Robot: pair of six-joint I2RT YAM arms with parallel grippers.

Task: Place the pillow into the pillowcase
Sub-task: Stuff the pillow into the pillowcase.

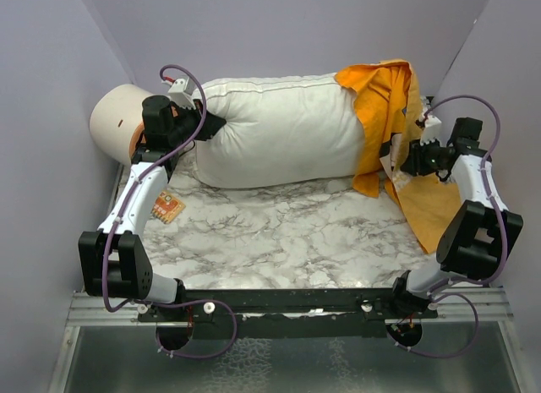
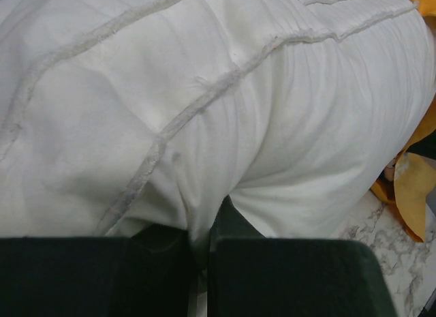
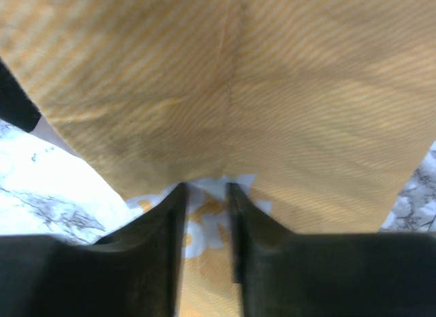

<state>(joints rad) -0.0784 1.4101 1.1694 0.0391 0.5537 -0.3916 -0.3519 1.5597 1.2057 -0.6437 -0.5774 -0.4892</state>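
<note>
Marble table (image 1: 279,232) at the back: the pillow (image 1: 279,131) stretches from the left tool (image 1: 210,124), pinched shut on one end, toward the right tool (image 1: 399,154). The pillowcase (image 1: 385,106) drapes that far end, right against the right tool, whose jaws stand slightly apart with nothing clamped.

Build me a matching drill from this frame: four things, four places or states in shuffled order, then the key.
Things:
1. pillow
2. pillowcase
3. left end effector
4. cylinder

Places or states:
a. cream, in the far left corner
b. shut on the pillow's left end
c. orange, pulled over the pillow's right end
d. white, lying lengthwise across the far side

Pairs: 1-d, 2-c, 3-b, 4-a
</note>
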